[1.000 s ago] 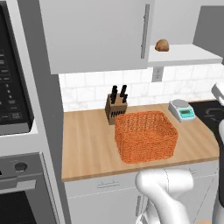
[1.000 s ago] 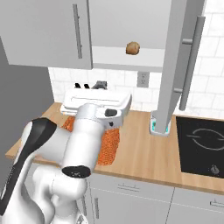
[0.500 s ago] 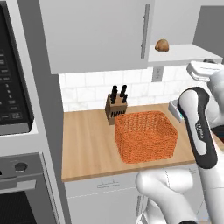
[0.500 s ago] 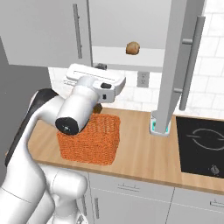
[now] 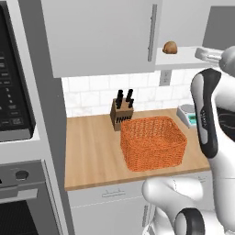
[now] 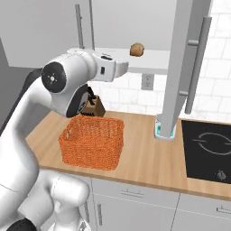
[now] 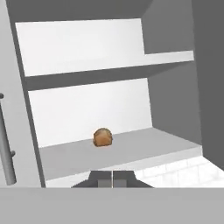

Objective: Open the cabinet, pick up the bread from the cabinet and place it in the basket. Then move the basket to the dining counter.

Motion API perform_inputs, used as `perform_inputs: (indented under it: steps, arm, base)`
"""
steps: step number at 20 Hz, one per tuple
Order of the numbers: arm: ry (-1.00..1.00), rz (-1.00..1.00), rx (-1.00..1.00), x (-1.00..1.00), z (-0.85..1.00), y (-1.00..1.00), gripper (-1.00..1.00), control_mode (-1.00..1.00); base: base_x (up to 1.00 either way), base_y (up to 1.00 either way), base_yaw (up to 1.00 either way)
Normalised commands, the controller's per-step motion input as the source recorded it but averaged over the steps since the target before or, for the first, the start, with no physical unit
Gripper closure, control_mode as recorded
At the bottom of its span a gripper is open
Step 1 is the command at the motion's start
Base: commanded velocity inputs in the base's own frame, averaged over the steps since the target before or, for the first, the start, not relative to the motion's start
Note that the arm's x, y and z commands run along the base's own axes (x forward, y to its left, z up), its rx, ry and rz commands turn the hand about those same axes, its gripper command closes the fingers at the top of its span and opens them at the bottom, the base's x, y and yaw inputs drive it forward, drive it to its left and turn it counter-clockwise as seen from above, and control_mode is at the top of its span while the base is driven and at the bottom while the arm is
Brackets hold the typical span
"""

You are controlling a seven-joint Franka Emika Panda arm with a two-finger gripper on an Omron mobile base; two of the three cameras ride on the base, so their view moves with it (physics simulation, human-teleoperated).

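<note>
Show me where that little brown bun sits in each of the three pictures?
Left base view: bread upper right, on the white shelf.
Right base view: bread top centre, same shelf.
Hand view: bread centre, on that shelf.
Shared landmark: the white shelf.

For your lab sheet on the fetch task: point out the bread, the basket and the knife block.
bread (image 7: 103, 137): hand view, middle of the bun on the shelf.
basket (image 5: 153, 149): left base view, front woven wall.
knife block (image 5: 121, 116): left base view, wooden body below the handles.
</note>
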Motion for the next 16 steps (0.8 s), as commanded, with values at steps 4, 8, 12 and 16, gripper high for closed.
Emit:
perform_inputs:
  steps: [4, 8, 12, 16]
  arm:
    - [0.30, 0.04, 0.00, 0.00, -0.01, -0.19, 1.00, -1.00]
    - [0.22, 0.01, 0.00, 0.09, -0.27, 0.00, -1.00, -1.00]
    - [0.11, 0.02, 0.02, 0.32, -0.15, -0.01, -1.00, -1.00]
    - [0.00, 0.11, 0.04, 0.41, -0.09, 0.00, -1.00, -1.00]
  base:
    - [0.00, 0.00, 0.00]
    - [0.00, 0.00, 0.00]
    - [0.00, 0.00, 0.00]
    - [0.00, 0.00, 0.00]
